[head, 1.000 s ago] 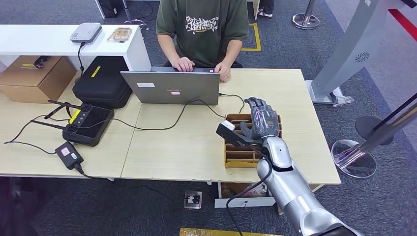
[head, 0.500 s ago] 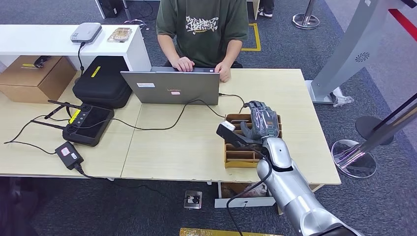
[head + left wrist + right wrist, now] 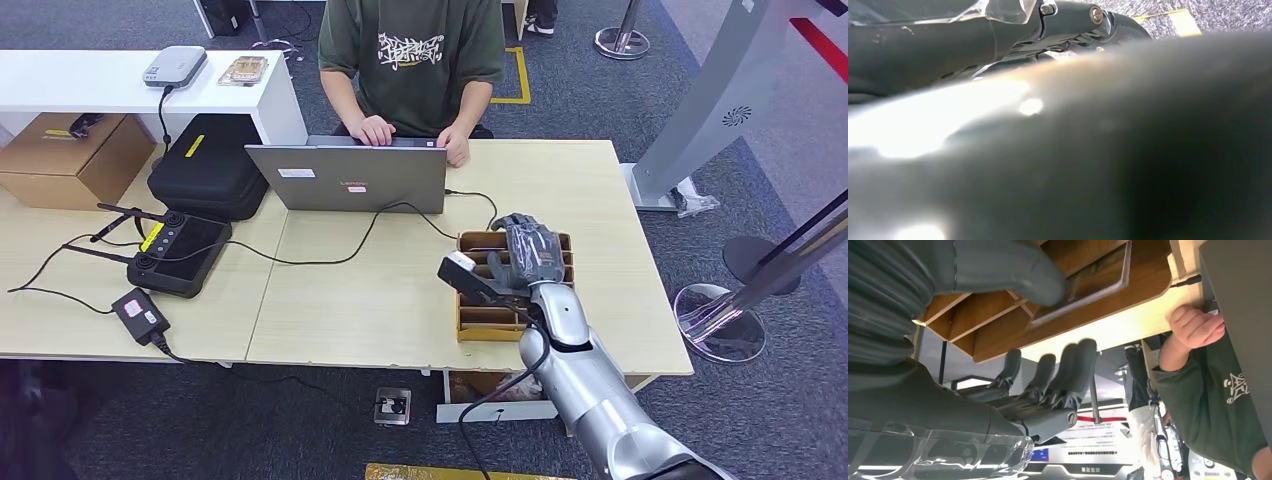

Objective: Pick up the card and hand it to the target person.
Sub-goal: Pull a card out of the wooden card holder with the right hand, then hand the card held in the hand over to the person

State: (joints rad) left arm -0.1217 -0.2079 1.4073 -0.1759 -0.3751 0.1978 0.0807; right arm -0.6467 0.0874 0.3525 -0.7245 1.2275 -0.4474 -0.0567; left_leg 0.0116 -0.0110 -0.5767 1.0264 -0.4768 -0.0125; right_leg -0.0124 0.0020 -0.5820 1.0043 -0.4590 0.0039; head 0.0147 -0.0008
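One right hand (image 3: pixel 528 255) over the wooden card rack (image 3: pixel 482 318), fingers curled down.

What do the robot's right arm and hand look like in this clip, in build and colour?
The right arm is a run of glossy silver shells, rounded and jointed, with a black cable looping alongside it. A black wrist camera with a white label juts from the wrist. The right hand is dark grey, with a grey ribbed cover, a thick grey thumb and darker fingers.
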